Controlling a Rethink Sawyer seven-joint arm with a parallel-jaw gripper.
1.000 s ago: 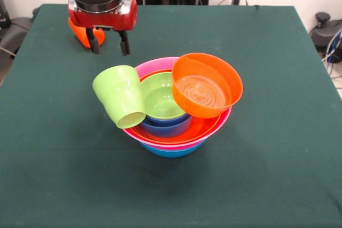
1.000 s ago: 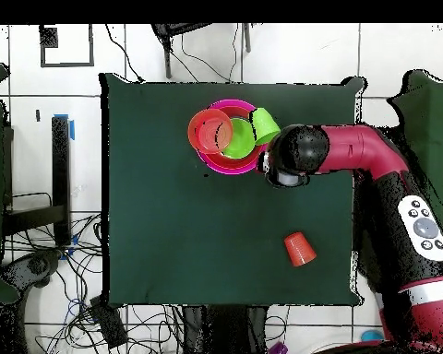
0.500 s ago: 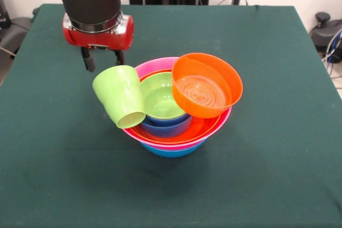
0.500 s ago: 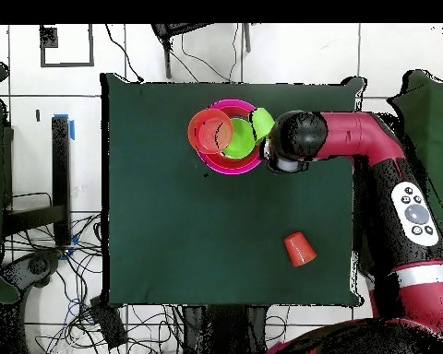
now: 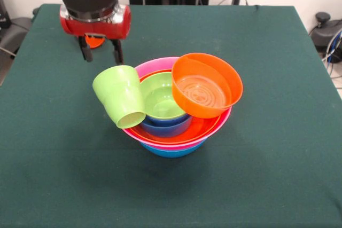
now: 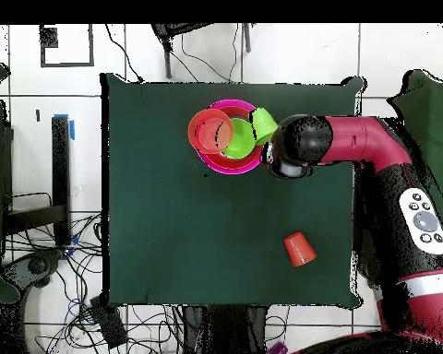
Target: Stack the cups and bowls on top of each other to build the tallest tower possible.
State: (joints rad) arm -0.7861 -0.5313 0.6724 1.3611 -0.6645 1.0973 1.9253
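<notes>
On the counter (image 5: 278,52), which is draped in a dark green cloth, the tower (image 5: 179,132) stands near the middle: a wide glossy blue plastic bowl (image 5: 171,151) at the bottom, a large pink plastic bowl (image 5: 160,63) nested in it, and a large orange plastic bowl (image 5: 189,130) nested in the pink one. Inside these sits a smaller blue plastic bowl (image 5: 166,126) with a small lime-green plastic bowl (image 5: 160,97) nested in it. A smaller orange plastic bowl (image 5: 206,85) leans tilted against the tower's right side in the front view, its opening turned toward the camera and its lower edge resting inside the large bowls. The smooth lime-green plastic tumbler (image 5: 121,95) lies tipped on the tower's left rim in the front view, its base pointing down and outward and its mouth up toward the robot's side, touching the lime-green bowl's edge. The red and black arm's gripper (image 5: 99,51) hangs just behind and above this tumbler, with its two dark fingers (image 5: 85,50) apart and pointing down, holding nothing and not touching the tumbler. Behind the fingers a sliver of the ribbed orange plastic tumbler (image 5: 95,40) shows; in the overhead view this tumbler (image 6: 299,249) lies on its side on the cloth, well apart from the tower (image 6: 230,138), nearer the robot's base. From above, the arm's wrist (image 6: 294,147) sits just beside the green tumbler (image 6: 263,123) at the tower's edge.
</notes>
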